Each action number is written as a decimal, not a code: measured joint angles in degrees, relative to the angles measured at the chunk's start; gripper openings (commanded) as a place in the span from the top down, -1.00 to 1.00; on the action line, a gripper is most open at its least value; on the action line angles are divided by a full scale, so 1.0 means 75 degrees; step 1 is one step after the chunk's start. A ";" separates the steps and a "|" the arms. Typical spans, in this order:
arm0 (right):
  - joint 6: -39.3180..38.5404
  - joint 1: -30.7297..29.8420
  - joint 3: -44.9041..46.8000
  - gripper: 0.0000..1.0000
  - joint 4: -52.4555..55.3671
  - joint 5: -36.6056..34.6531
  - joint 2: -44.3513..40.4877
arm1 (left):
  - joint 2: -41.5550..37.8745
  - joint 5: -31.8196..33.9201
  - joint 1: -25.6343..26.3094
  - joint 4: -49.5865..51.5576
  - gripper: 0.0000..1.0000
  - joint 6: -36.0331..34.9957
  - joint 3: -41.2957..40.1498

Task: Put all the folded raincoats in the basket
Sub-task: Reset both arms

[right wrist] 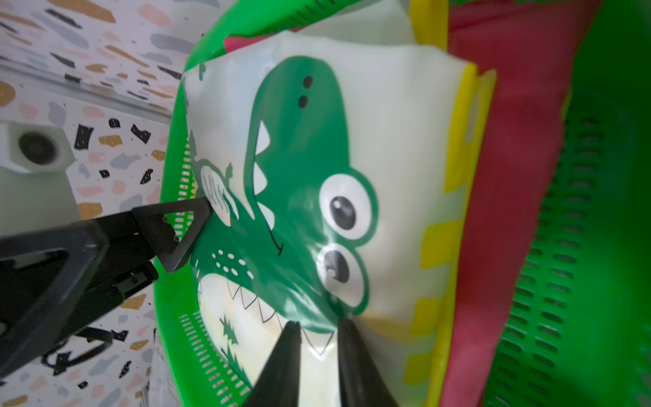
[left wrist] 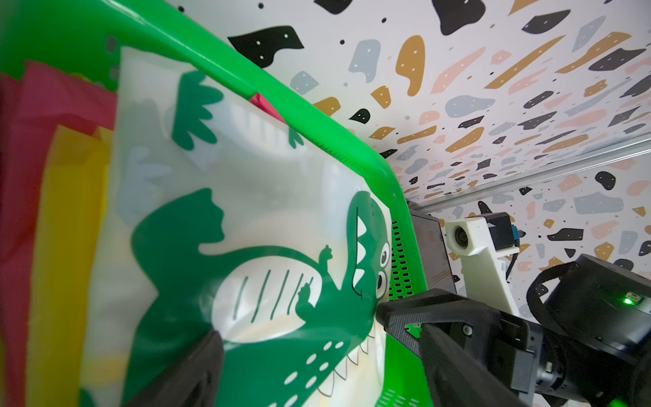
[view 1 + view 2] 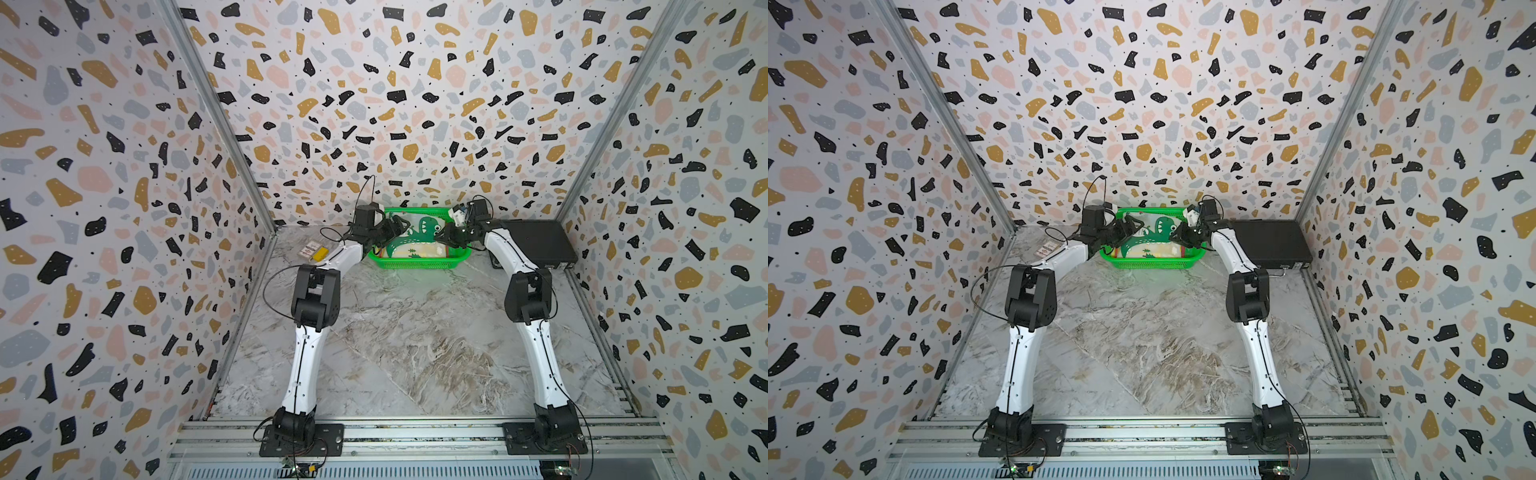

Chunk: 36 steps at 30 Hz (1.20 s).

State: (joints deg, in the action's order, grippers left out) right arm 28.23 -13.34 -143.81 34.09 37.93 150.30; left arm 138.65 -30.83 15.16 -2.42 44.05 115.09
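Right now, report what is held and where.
Nothing gripped: raincoat lies in the basket; right gripper stands parted at its edge, left gripper open.

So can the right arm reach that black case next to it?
Probably yes. The black case lies right beside the right arm, with nothing between; its end effector, at the basket, would need to swing back.

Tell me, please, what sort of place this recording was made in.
Most likely a robot lab's test booth, not a home: the left arm and right arm are bolted to an aluminium rail, terrazzo-print panels box in a marble-look tabletop, and a green basket sits staged at the back.
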 measured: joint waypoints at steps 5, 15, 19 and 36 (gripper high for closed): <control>-0.0391 0.0061 0.0504 -0.27 0.0358 -0.0233 -0.0924 | -0.0819 0.0233 0.0003 0.0726 -0.99 -0.0460 -0.0239; -0.1897 0.0163 0.5047 -1.00 -0.0157 -0.1416 -0.5884 | -0.5575 0.2964 -0.0006 0.0516 -0.99 -0.2034 -0.4004; -0.2323 0.0157 0.8431 -1.00 -0.1816 -0.2194 -0.8344 | -0.7437 0.4538 -0.0006 -0.0125 -0.99 -0.2664 -0.6169; -0.2521 0.0163 1.4740 -1.00 -0.5027 -0.7822 -1.2727 | -1.0325 0.8513 -0.0050 -0.2241 -0.99 -0.4739 -1.2042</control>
State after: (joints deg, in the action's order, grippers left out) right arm 9.32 -12.12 -33.26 -3.62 -20.73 54.85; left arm 61.21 33.01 14.79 -19.22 8.51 24.77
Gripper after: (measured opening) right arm 0.997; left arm 0.996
